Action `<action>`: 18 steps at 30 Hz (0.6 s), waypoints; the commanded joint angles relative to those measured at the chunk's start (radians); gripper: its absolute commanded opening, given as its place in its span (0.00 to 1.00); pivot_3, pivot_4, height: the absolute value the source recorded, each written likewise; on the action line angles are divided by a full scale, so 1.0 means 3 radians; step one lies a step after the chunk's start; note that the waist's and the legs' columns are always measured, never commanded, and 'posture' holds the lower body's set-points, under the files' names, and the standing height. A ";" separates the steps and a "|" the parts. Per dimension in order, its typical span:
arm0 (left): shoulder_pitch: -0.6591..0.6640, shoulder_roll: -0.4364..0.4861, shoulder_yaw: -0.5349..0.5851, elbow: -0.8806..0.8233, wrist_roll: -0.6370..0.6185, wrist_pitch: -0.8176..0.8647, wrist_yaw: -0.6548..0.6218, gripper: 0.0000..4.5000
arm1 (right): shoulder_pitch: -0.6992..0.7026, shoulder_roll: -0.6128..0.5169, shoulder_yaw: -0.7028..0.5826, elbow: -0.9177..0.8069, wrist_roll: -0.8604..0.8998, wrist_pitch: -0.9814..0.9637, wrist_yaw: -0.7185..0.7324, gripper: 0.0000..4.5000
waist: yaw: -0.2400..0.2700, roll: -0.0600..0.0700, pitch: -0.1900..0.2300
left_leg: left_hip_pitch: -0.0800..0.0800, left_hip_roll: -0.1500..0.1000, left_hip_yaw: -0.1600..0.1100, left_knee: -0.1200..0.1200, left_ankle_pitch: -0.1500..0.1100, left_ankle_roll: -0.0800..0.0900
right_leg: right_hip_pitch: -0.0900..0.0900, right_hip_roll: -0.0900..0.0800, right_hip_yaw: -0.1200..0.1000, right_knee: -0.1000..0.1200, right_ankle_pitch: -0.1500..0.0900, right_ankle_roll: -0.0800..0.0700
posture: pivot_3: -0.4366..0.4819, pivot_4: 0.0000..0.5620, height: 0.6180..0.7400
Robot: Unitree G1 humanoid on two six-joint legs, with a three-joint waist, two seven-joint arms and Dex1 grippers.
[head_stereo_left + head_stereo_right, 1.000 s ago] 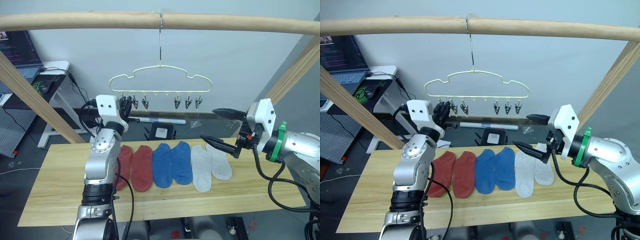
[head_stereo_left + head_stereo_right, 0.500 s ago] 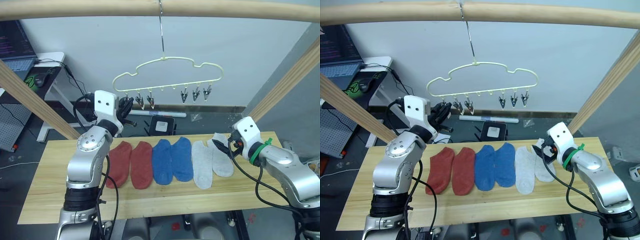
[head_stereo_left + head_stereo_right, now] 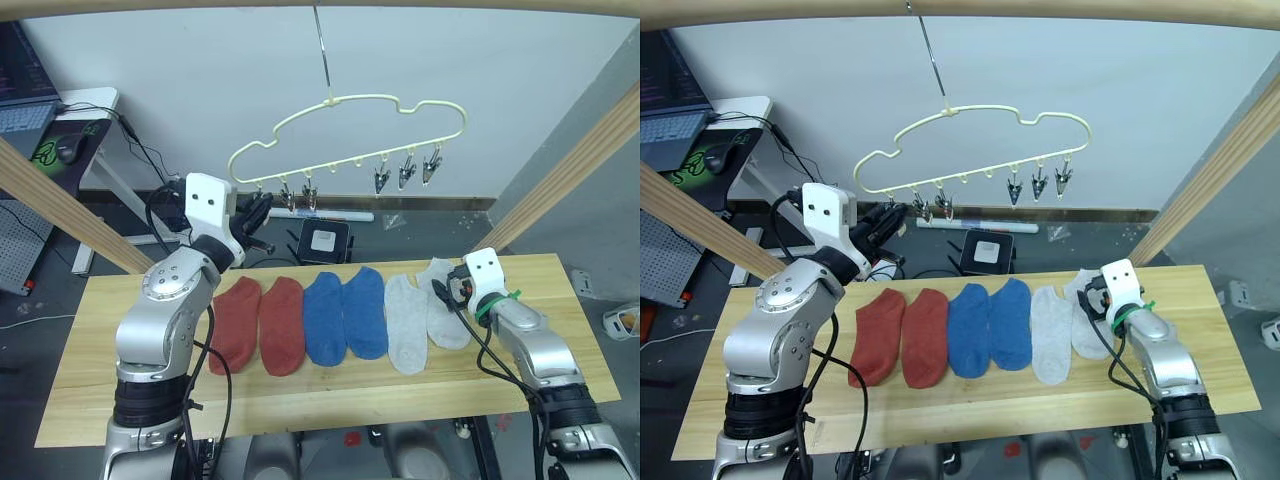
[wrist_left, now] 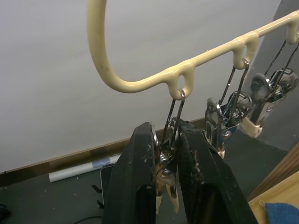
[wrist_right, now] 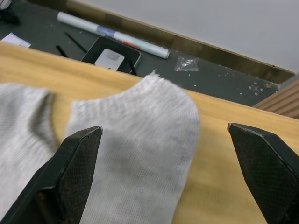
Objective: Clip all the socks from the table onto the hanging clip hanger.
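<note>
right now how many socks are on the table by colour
rust-red socks: 2
blue socks: 2
light grey socks: 2
total: 6, all lying flat on the table, none on the clip hanger

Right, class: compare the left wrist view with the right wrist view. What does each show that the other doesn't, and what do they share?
Left wrist view: the left gripper shut on the end clip of the clip hanger. Right wrist view: the right gripper open over the outermost grey sock on the table. Both: the white tube and dark tablet-like device on the floor.
</note>
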 commanded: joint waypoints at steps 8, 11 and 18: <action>0.0022 0.0026 0.0081 -0.0090 -0.0048 0.0024 -0.0003 0.07 | -0.0164 0.0086 -0.0165 0.0399 -0.0054 -0.0222 0.0026 0.46 | 0.0002 0.0000 0.0000 | 0.0000 0.0001 0.0003 0.0000 -0.0006 -0.0010 | 0.0000 -0.0002 0.0001 0.0001 0.0001 -0.0001 | 0.32 0.60 0.96; 0.0029 0.0026 0.0096 -0.0092 -0.0064 0.0025 -0.0014 0.07 | -0.0137 0.0116 -0.0154 0.0312 -0.0052 -0.0219 0.0043 0.22 | 0.0001 0.0000 0.0000 | 0.0000 0.0001 0.0004 0.0000 -0.0007 -0.0014 | 0.0000 -0.0002 0.0001 0.0001 0.0001 -0.0001 | 0.32 0.60 0.96; 0.0041 0.0068 0.0184 -0.0072 -0.0230 0.0083 -0.0140 0.07 | 0.0041 0.0072 -0.0118 -0.0201 0.0002 -0.0189 0.0258 0.00 | 0.0000 0.0000 0.0000 | 0.0000 0.0001 0.0004 0.0000 -0.0009 -0.0018 | 0.0000 -0.0006 0.0000 0.0001 0.0000 0.0000 | 0.30 0.58 0.96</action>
